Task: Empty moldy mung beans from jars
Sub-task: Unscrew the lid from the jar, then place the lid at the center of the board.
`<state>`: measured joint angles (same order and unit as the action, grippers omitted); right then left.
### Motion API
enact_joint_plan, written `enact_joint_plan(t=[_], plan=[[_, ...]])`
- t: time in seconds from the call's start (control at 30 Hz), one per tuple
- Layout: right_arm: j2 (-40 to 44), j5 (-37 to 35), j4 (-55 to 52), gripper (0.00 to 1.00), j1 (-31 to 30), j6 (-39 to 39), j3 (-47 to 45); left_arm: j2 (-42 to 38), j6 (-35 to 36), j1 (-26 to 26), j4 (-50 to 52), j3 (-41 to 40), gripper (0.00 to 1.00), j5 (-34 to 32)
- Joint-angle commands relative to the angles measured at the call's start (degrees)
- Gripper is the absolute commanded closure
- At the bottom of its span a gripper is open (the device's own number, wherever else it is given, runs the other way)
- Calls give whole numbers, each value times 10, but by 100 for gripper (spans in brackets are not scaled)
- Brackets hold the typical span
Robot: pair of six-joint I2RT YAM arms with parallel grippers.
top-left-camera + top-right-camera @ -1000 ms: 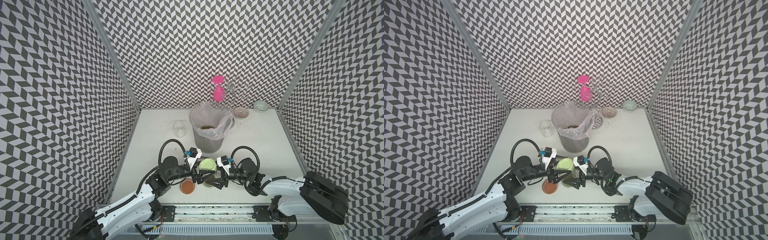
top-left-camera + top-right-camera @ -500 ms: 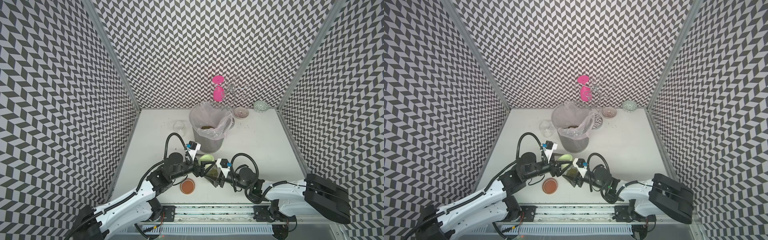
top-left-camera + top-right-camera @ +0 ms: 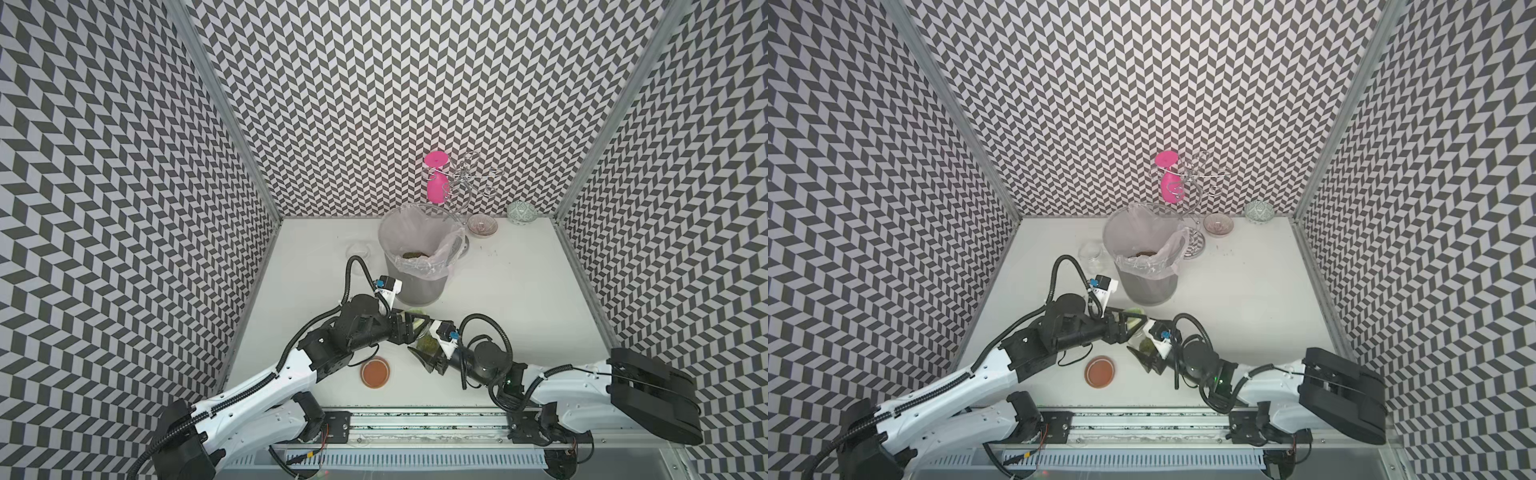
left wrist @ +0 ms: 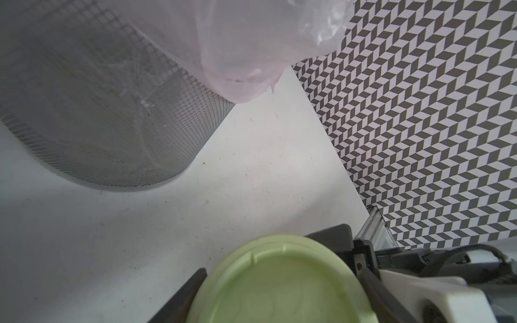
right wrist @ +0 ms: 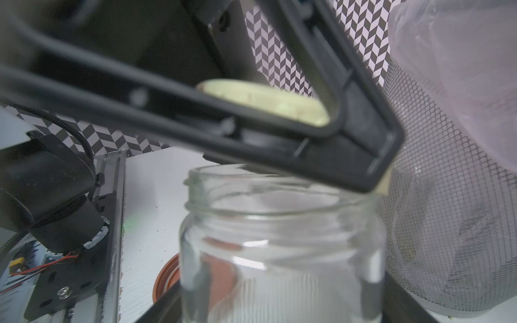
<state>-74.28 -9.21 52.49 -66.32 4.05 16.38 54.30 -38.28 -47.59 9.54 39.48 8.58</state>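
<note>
A clear glass jar [image 3: 428, 347] [image 5: 279, 237] with mung beans [image 3: 426, 341] [image 3: 1146, 345] inside sits between the fingers of my right gripper [image 3: 424, 352] [image 5: 279, 304], which is shut on it; its mouth is uncovered. Just above the mouth, my left gripper [image 3: 419, 322] [image 4: 279, 279] is shut on the pale green lid [image 3: 416, 312] [image 4: 279, 282] [image 5: 265, 100]. An orange-brown lid [image 3: 375, 372] [image 3: 1099, 372] lies flat on the table near the front. A second jar [image 3: 359, 249] [image 3: 1092, 252] stands empty and open left of the bin. Inside the bin lie more beans [image 3: 411, 254].
The grey mesh bin [image 3: 419, 286] [image 4: 98, 112] [image 5: 447, 195] with its clear liner stands just behind both grippers. At the back are a wire stand [image 3: 473, 178] with a pink object [image 3: 436, 183] and two small bowls [image 3: 482, 225] [image 3: 521, 212]. Patterned walls close three sides.
The green lid has come off the jar: my left gripper holds it just above the mouth. My right arm turned its gripper, still holding the jar.
</note>
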Motion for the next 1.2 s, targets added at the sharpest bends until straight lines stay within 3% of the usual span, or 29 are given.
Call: enact_joint_plan(t=[0.0,0.3,0.43,0.67,0.87,0.93,1.07,1.17], plan=[[11,45,60,51,-26,48,10,-8,-16,40,31,41,88,-133],[12,53,51,51,-26,42,12,-40,-3,107,40,43,86,-111],[34,39,41,51,-25,32,9,-38,-2,125,39,-6,84,-155],[108,7,-19,51,-24,14,5,-24,-20,175,-125,-178,84,-179],[171,-1,-79,51,-20,5,7,49,-35,185,-224,-223,82,-175],[188,-3,-91,51,-17,1,7,78,-39,185,-241,-227,74,-174],[204,-5,-112,51,-11,-9,8,109,-50,185,-267,-240,26,-173],[208,0,-134,51,0,-23,16,107,-56,185,-260,-242,5,-176]])
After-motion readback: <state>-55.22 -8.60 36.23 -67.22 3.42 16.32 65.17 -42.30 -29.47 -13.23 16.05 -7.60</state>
